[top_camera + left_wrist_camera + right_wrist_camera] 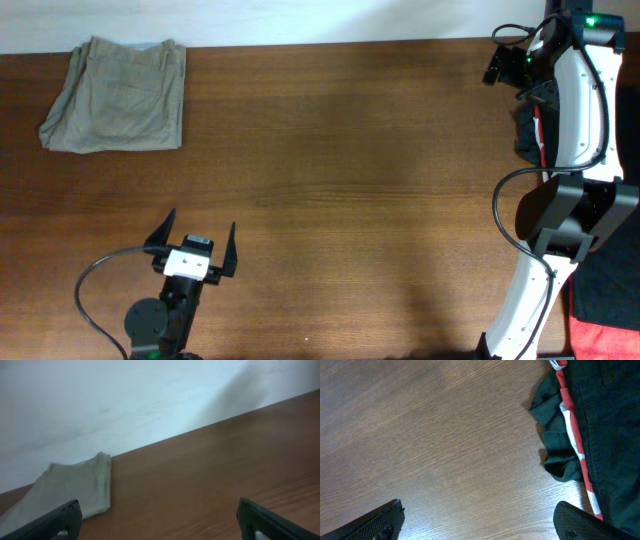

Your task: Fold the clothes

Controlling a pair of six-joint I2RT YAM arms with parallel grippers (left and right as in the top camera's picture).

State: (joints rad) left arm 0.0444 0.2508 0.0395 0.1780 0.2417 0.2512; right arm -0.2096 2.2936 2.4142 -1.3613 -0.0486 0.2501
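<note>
The khaki shorts (115, 95) lie as a neat folded packet at about ten o'clock on the table (350, 150), so the folding looks finished, nothing left, while the left gripper (200, 228) and right gripper (477, 510) both gape wide, holding nothing.

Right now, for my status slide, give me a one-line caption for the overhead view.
Folded khaki shorts in the table's far-left corner; left gripper open and empty; right arm along the right edge.
</note>
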